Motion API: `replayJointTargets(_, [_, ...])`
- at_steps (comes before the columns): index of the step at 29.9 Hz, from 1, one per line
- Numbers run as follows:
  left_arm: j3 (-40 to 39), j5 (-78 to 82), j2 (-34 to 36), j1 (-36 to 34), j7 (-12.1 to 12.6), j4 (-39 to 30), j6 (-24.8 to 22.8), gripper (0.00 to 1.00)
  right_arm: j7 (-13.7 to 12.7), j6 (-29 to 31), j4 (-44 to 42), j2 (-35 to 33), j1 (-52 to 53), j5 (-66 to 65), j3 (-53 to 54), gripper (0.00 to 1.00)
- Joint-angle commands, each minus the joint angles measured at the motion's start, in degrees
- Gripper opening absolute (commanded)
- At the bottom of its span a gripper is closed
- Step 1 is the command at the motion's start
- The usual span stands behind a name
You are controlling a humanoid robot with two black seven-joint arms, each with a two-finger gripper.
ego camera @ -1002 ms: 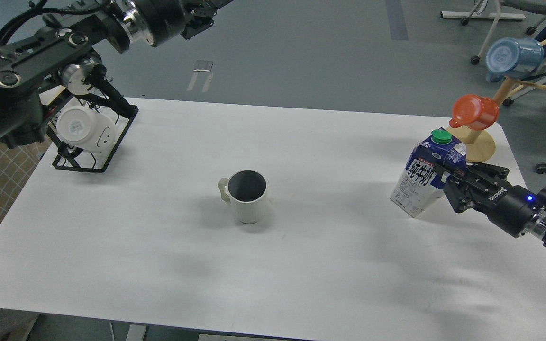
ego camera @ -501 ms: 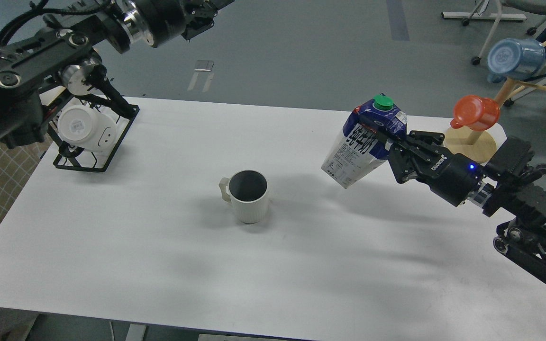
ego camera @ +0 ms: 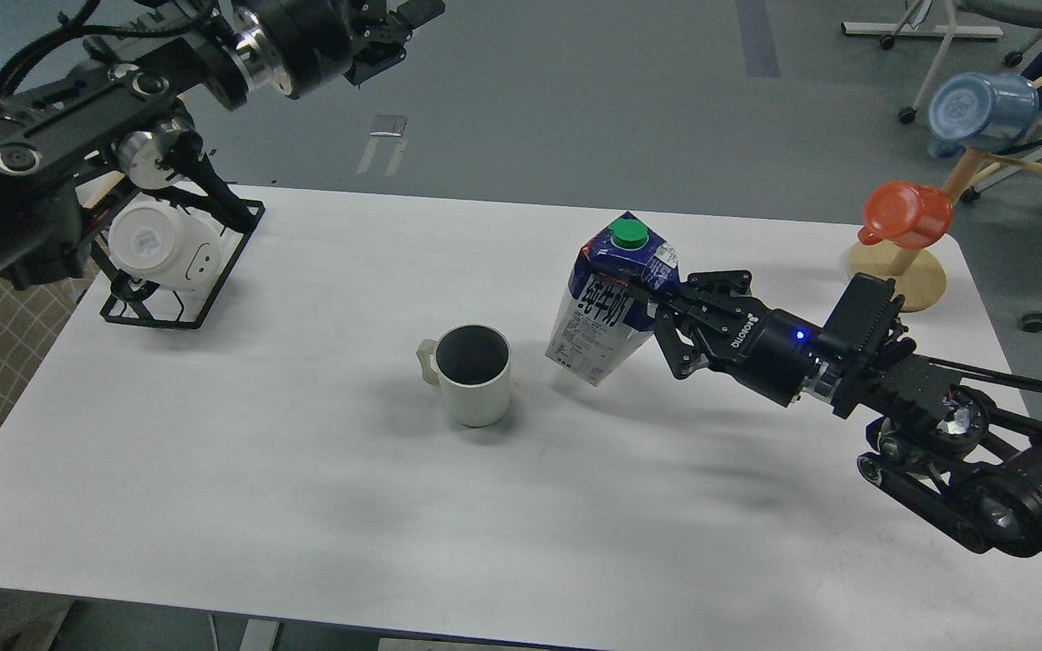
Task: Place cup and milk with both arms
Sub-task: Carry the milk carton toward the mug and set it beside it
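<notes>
The cup [ego camera: 473, 375], a white ribbed mug with a dark grey inside, stands upright near the middle of the white table [ego camera: 304, 506], handle to the left. The milk [ego camera: 610, 312], a blue-and-white carton with a green cap, is tilted just right of the cup, its base at or just above the table. My right gripper [ego camera: 657, 316] is shut on the carton's right side. My left gripper [ego camera: 394, 32] is high up at the top left, far from the cup, its fingers out of view.
A black wire rack [ego camera: 177, 271] at the table's back left holds a white smiley-face cup [ego camera: 164, 244]. A wooden cup tree [ego camera: 905, 271] at the back right carries an orange cup [ego camera: 908, 213] and a blue cup [ego camera: 978, 108]. Chairs stand beyond.
My right gripper has carried the milk from the table's right side leftward, lifted, then lowered it beside the cup. The left arm has barely moved.
</notes>
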Motion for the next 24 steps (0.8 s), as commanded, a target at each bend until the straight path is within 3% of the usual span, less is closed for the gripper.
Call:
replayJointTargets(1, [-0.1,0.0,0.0,0.2,0.0,0.0,0.0,0.94,0.0,0.0,-2.1,2.7,0.1,-0.8,0.0,0.00])
replayJointTargets(18, [-0.2,0.3,0.0,1.0,-0.1,0.0,0.0,0.94,0.0,0.0,-6.2,5.6,-0.2,-1.2,-2.5,0.00])
replayJointTargets(19, [-0.2,0.3,0.0,1.0,-0.1,0.0,0.0,0.94,0.0,0.0,-6.2,5.6,-0.2,-1.2,-2.5,0.07])
replayJointTargets(20, [-0.2,0.3,0.0,1.0,-0.1,0.0,0.0,0.94,0.0,0.0,-6.1,5.6,-0.2,-1.2,-2.5,0.21])
replayJointTargets(22, [-0.2,0.3,0.0,1.0,-0.1,0.0,0.0,0.94,0.0,0.0,-6.1,5.6,-0.3,-1.2,-2.5,0.24])
replayJointTargets(24, [-0.2,0.3,0.0,1.0,-0.1,0.0,0.0,0.94,0.0,0.0,-6.1,5.5,-0.3,-1.2,-2.5,0.34])
